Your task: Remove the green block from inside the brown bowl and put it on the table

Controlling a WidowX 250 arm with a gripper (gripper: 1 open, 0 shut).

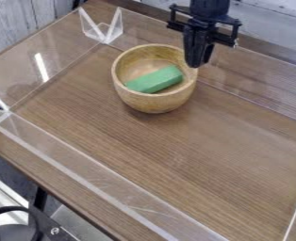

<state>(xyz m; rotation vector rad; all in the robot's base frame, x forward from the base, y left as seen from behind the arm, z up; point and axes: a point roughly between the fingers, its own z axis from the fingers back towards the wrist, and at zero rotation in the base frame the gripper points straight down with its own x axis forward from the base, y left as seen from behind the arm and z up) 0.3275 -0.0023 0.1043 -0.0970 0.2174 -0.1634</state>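
Plainly, the camera view shows me at the reaching step, with nothing lifted yet. My gripper point(203, 58) hangs over the far right rim of the brown bowl point(136, 98), fingers pointing steeply down, jaws pressed fully together and holding nothing. The green block point(156, 80) lies inside the bowl, resting on the smooth paler floor and lying a little toward the near side, its long side running from lower left to upper right. My fingertips sit just beside its upper right end and appear clear of it, though I cannot tell from this angle whether they graze the bowl's rim.

As I judge it, the next move calls for me to spread my jaws wide enough to straddle the block's narrow width, shift toward the bowl's middle, and sink until the pads flank the block. The bowl's thick wall leaves little room on that side, so I should come in across the short axis.

The block looks flat, bright, clean-edged and rectangular. The table point(176, 160) around the bowl is dark wood grain.
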